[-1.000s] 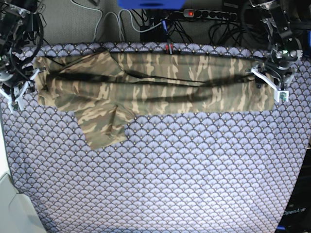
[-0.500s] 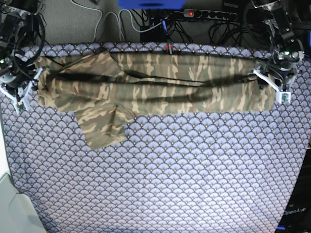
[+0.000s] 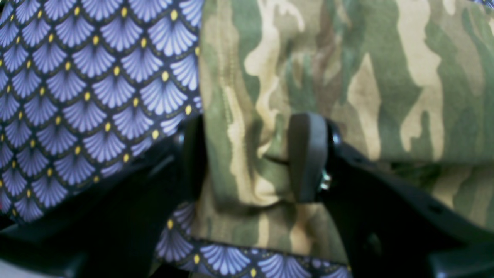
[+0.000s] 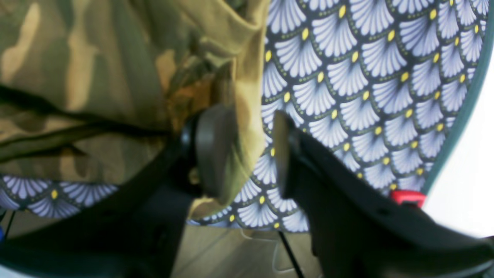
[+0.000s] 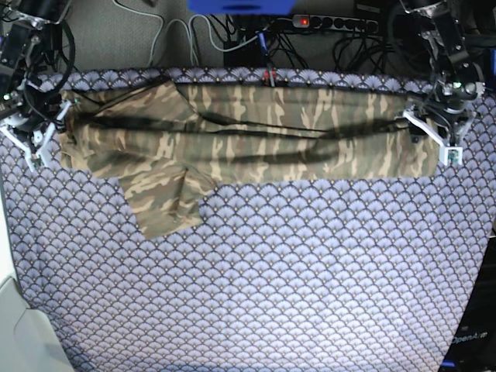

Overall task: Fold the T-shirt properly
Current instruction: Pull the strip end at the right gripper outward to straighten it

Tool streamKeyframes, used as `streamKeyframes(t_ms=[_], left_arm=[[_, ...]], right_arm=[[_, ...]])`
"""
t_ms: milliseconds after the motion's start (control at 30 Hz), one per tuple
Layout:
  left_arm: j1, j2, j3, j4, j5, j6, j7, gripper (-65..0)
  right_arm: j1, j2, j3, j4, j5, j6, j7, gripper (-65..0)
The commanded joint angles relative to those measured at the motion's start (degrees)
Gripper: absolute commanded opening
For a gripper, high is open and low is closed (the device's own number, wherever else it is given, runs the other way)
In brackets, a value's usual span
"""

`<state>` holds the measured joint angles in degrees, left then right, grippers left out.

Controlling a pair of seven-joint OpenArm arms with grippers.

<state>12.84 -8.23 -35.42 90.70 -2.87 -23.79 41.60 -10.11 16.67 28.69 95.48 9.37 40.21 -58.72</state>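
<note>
The camouflage T-shirt (image 5: 256, 143) lies along the far side of the table as a long band, with one sleeve (image 5: 163, 203) sticking out toward the front. My right gripper (image 5: 35, 139) is at the shirt's left end in the base view. Its wrist view shows it open (image 4: 251, 150), the shirt's edge (image 4: 247, 100) draped against one pad (image 4: 212, 148) and patterned cloth showing in the gap. My left gripper (image 5: 431, 138) is at the shirt's other end, also open (image 3: 251, 158), its fingers (image 3: 307, 158) straddling a wrinkled strip of shirt (image 3: 347, 58).
A purple-grey fan-scale cloth (image 5: 271, 294) covers the whole table. Behind the far edge lie a power strip (image 5: 333, 23) and tangled cables (image 5: 194, 35). A white surface (image 5: 19, 333) sits at the front left corner, and a dark drop (image 5: 474, 341) at the front right.
My right gripper has come down toward the shirt's left edge and shifted slightly toward the back of the table. The left gripper and the shirt have hardly moved.
</note>
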Motion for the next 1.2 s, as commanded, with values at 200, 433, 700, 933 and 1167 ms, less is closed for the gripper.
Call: streamKeyframes(t_ms=[200, 433, 700, 933, 1167], left_arm=[[-0.3, -0.7, -0.1, 0.9, -0.3, 0.2, -0.9, -31.8], [-0.2, -0.7, -0.1, 0.9, -0.3, 0.2, -0.9, -31.8], [-0.2, -0.7, -0.1, 0.9, -0.3, 0.2, -0.9, -31.8], [-0.3, -0.5, -0.1, 0.9, -0.3, 0.2, -0.9, -31.8], [-0.3, -0.5, -0.1, 0.9, -0.3, 0.2, -0.9, -31.8]], right_arm=[[0.4, 0.8, 0.5, 7.2, 2.1, -0.2, 0.8, -28.7], [1.2, 0.0, 0.8, 8.0, 7.0, -0.2, -4.4, -26.4], [3.1, -1.7, 0.5, 7.5, 7.1, -0.2, -5.9, -26.4], [6.4, -2.2, 0.4, 4.4, 7.2, -0.2, -8.5, -26.4], [6.6, -3.3, 0.4, 4.6, 7.2, -0.2, -8.5, -26.4]])
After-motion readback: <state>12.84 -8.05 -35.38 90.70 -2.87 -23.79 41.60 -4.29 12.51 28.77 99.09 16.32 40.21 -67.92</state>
